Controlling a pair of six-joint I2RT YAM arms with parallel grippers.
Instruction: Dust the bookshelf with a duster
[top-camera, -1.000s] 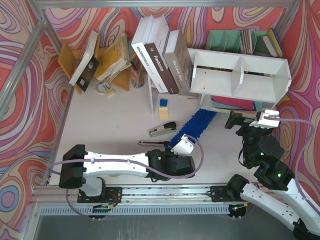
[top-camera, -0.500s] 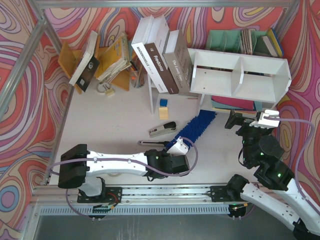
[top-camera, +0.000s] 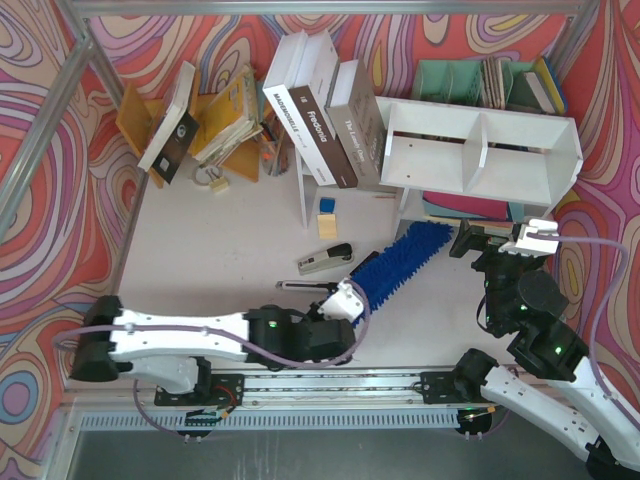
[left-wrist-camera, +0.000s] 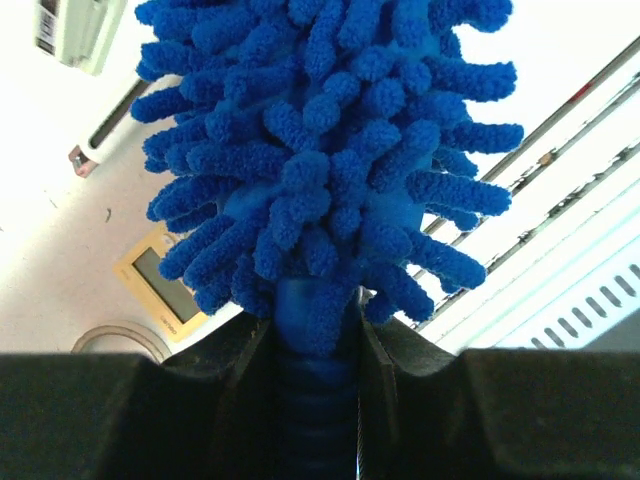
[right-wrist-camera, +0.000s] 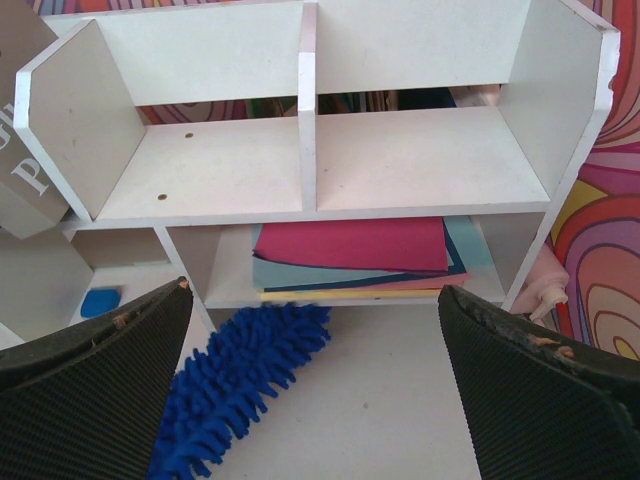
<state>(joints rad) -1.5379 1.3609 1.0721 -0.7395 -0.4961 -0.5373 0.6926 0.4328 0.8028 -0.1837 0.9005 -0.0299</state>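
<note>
The bright-blue fluffy duster slants from the table's near middle up to the right, its tip near the lower front of the white bookshelf. My left gripper is shut on the duster's slim blue handle, with the chenille head filling the left wrist view. My right gripper is open wide and empty, facing the bookshelf just in front of its lower tier. The duster's tip lies on the table between the right fingers and the shelf.
Coloured folders lie in the shelf's lower tier. Large books lean left of the shelf. An orange book rack stands at the back left, and a teal organiser behind the shelf. A stapler and a pen lie near the duster.
My left arm has swung back toward the left with the duster in its grip. The duster's head has turned rightward, closer to the shelf's lower tier. The right arm has not moved.
</note>
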